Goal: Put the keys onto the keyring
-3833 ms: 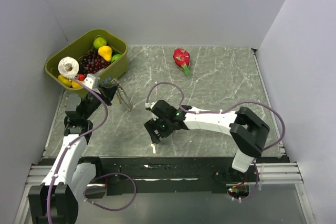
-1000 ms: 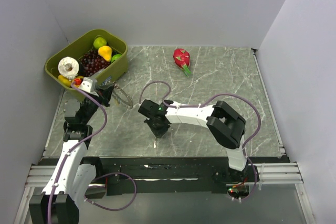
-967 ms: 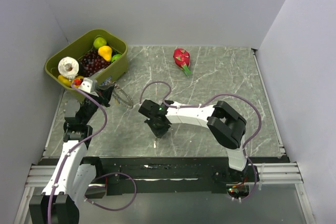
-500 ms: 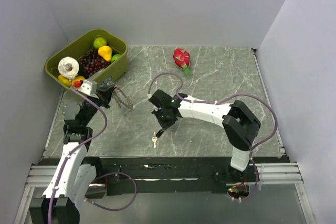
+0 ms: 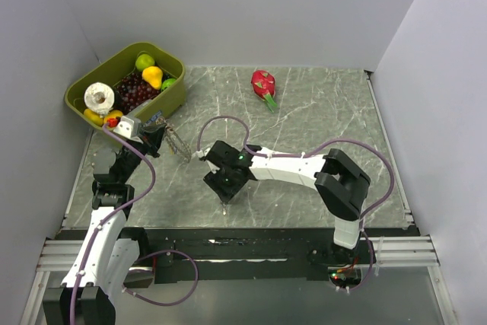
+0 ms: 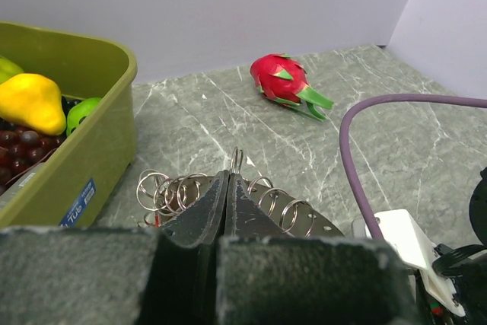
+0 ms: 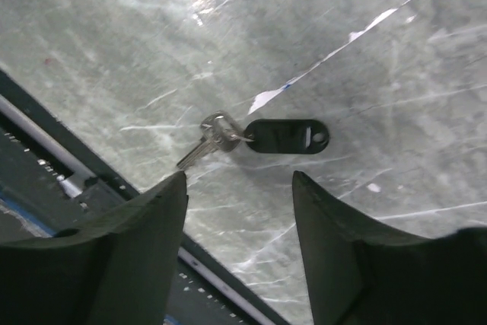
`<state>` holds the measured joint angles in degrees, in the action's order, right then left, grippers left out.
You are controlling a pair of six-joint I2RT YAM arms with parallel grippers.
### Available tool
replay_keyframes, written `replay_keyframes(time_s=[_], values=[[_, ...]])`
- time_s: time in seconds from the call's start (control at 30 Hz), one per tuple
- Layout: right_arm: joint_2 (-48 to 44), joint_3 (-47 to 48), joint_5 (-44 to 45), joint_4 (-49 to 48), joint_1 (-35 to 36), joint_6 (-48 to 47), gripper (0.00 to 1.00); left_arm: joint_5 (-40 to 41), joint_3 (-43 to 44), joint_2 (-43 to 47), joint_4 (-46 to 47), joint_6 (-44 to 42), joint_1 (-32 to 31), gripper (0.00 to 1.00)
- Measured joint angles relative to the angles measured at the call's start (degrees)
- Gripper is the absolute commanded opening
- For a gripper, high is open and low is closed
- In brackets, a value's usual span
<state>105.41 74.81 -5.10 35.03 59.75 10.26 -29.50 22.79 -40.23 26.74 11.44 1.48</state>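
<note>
Left tool [image 6: 228, 188] is clamped fully closed on the keyring [image 6: 285, 215], pinching the coiled rim. The hoop sticks out past the fingertips and is held up off the table [image 5: 319, 127], at the left side just right of the green bin [image 5: 171, 100]. Right tool [image 7: 237, 188] has its fingers spread well apart with nothing between them. It's hanging low over the near-centre of the table, pointed down. One key [image 7: 202, 146] lies flat on the marble right below it, framed between the two fingers in the wrist view but not touching either. It has a silver blade and a small split ring linking it to a black oval tag [image 7: 285, 136], and it sits close to the near table edge. Can't make out any other keys. The key and keyring are well apart. Dragon fruit [image 5: 264, 83] sits at the far side, and the bin holds assorted fruit.
</note>
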Motion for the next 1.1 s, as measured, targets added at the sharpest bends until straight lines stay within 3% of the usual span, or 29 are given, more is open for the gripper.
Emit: replay_keyframes(time_s=[0.57,0.63,0.67,0.7,0.77,0.9,1.1], values=[[4.7,0.2,1.0,-3.1,0.7,-2.5,0.64,0.8,-0.1,0.0,0.0,0.0,0.0,0.01],[4.8,0.2,1.0,-3.3,0.9,-2.5,0.55,0.9,-0.1,0.0,0.0,0.0,0.0,0.01],[4.8,0.2,1.0,-3.4,1.1,-2.5,0.46,0.9,-0.1,0.0,0.0,0.0,0.0,0.01],[4.8,0.2,1.0,-3.5,1.2,-2.5,0.27,0.9,-0.1,0.0,0.0,0.0,0.0,0.01],[4.8,0.2,1.1,-3.9,1.5,-2.7,0.14,0.9,-0.1,0.0,0.0,0.0,0.0,0.01],[4.8,0.2,1.2,-4.2,1.6,-2.3,0.0,1.0,-0.1,0.0,0.0,0.0,0.0,0.01],[4.8,0.2,1.6,-4.8,1.6,-2.2,0.0,1.4,-0.1,0.0,0.0,0.0,0.0,0.01]])
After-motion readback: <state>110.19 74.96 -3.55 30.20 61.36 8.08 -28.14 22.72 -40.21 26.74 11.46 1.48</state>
